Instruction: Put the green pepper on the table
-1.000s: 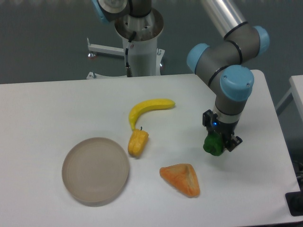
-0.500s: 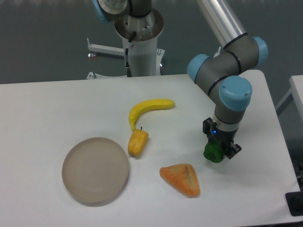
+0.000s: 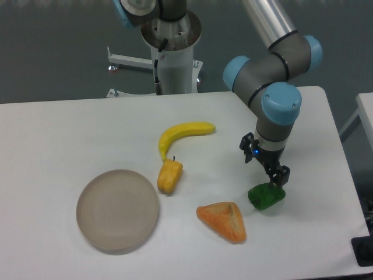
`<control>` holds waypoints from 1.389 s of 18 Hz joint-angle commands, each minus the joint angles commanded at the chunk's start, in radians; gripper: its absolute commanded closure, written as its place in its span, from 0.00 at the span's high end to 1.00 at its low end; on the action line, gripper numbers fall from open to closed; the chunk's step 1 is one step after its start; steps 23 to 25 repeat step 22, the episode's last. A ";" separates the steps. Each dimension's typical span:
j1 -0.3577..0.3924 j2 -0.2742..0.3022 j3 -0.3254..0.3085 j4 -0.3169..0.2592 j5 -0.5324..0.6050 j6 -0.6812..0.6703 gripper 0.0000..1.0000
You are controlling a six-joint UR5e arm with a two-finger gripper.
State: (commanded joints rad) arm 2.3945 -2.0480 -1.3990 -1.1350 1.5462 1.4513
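Note:
The green pepper, small, glossy and dark green, lies on the white table at the right, just right of the orange wedge. My gripper hangs above and slightly behind it. Its jaws are spread and hold nothing. One fingertip is over the pepper's top; I cannot tell whether it touches.
A yellow banana lies mid-table, with a yellow-orange pepper just below it. A round translucent grey plate sits at the front left. An orange wedge-shaped piece lies at the front centre. The table's right edge is near the arm.
The gripper lowered the green pepper to the table, let it go and moved up and slightly left. The pepper now lies on its side on the tabletop.

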 joint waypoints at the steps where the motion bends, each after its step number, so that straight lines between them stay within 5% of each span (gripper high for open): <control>1: 0.000 0.011 0.005 -0.032 0.006 -0.005 1.00; 5: -0.002 0.084 0.011 -0.207 0.008 -0.009 1.00; 8: 0.021 0.110 0.014 -0.282 0.006 0.000 1.00; 25: 0.020 0.150 -0.028 -0.304 0.002 0.009 1.00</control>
